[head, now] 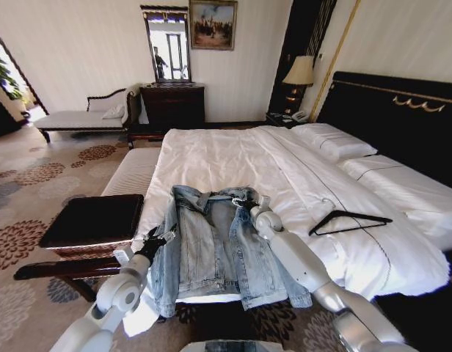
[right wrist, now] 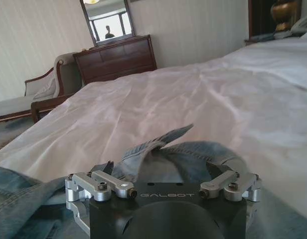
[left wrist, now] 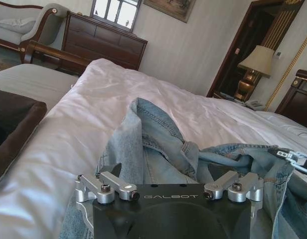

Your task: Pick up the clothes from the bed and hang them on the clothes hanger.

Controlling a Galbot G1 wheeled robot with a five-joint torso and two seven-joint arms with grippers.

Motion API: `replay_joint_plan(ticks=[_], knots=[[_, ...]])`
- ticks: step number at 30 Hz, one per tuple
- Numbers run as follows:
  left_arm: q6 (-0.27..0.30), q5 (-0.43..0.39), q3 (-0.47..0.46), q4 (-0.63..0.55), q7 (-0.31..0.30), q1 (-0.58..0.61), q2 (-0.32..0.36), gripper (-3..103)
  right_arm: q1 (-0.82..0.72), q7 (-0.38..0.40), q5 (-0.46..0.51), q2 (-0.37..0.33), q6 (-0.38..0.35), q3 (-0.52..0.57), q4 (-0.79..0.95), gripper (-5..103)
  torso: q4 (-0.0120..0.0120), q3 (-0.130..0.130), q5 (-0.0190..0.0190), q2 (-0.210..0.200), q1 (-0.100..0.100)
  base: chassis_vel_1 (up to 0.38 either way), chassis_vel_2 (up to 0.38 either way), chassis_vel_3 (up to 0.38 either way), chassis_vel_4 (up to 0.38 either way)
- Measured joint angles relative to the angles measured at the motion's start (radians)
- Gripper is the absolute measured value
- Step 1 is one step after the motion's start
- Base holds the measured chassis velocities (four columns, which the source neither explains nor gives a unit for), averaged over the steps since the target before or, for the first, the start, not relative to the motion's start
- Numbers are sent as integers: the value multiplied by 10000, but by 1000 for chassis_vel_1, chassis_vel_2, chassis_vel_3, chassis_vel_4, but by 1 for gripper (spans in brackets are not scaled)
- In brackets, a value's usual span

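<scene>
The light-blue denim jacket, the clothes (head: 215,249), lies spread out, collar towards the back wall, at the foot of the white bed (head: 233,158). My left gripper (head: 158,240) sits at the jacket's left sleeve edge, open, with denim (left wrist: 143,134) bunched between its spread fingers. At the collar (right wrist: 163,142) my right gripper (head: 246,205) hovers over the fabric, also open. The black clothes hanger (head: 351,220) lies flat on the sheet to the right of the jacket, an arm's width from my right gripper.
A dark padded bench (head: 94,220) stands left of the bed's foot. Pillows (head: 332,143) and the black headboard (head: 402,117) are at the far right. A dresser (head: 173,105) with a mirror, a chaise (head: 83,117) and a bedside lamp (head: 299,73) line the back wall.
</scene>
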Motion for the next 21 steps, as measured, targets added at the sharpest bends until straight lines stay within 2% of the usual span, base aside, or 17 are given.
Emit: replay_joint_plan(ticks=[3, 7, 8, 10, 11, 13, 14, 17, 19, 21], knots=[[24, -401, 239, 349, 17, -587, 35, 99, -173, 110, -623, -437, 255, 228, 266, 100, 0, -1, -1, 0, -1, 0, 0, 0, 0], [79, -1113, 592, 811, 61, -1596, 30, 98, -403, 257, -712, -864, 393, 479, 571, 100, -1, 0, 1, 0, 0, 0, 0, 0, 0], [175, -2095, 1386, 1821, -30, -3371, -32, 89, -780, 383, -734, -1292, 452, 780, 1172, 100, -7, 0, 0, 0, 0, 0, 0, 0, 0], [201, -2210, 1544, 2003, -33, -3617, -39, 86, -824, 403, -740, -1328, 453, 808, 1254, 100, -7, 0, 1, 0, 0, 0, 0, 0, 0], [306, -2524, 2193, 2788, -45, -4487, -56, 85, -874, 475, -721, -1368, 453, 842, 1418, 100, -6, 0, 1, 0, 0, 0, 0, 0, 0], [366, -2649, 2879, 3600, -23, -5277, -93, 85, -842, 548, -671, -1335, 453, 837, 1462, 100, -3, 0, 1, 0, 0, 0, 0, 0, 0], [366, -2649, 2879, 3600, -23, -5277, -93, 85, -842, 548, -671, -1335, 453, 837, 1462, 100, -3, 0, 1, 0, 0, 0, 0, 0, 0], [427, -2674, 3577, 4622, 62, -5999, -208, 83, -556, 588, -474, -1143, 453, 660, 1442, 100, -4, 1, -3, -1, 2, 0, 0, 0, 0], [436, -2590, 3875, 5203, 121, -6297, -364, 87, -418, 588, -392, -1047, 447, 555, 1440, 100, 8, 2, 1, -1, 2, 0, 0, 0, 0], [437, -2500, 4007, 5491, 164, -6442, -465, 87, -386, 588, -369, -1023, 440, 537, 1451, 100, 4, 2, -2, -1, 2, 0, 0, 0, 0]])
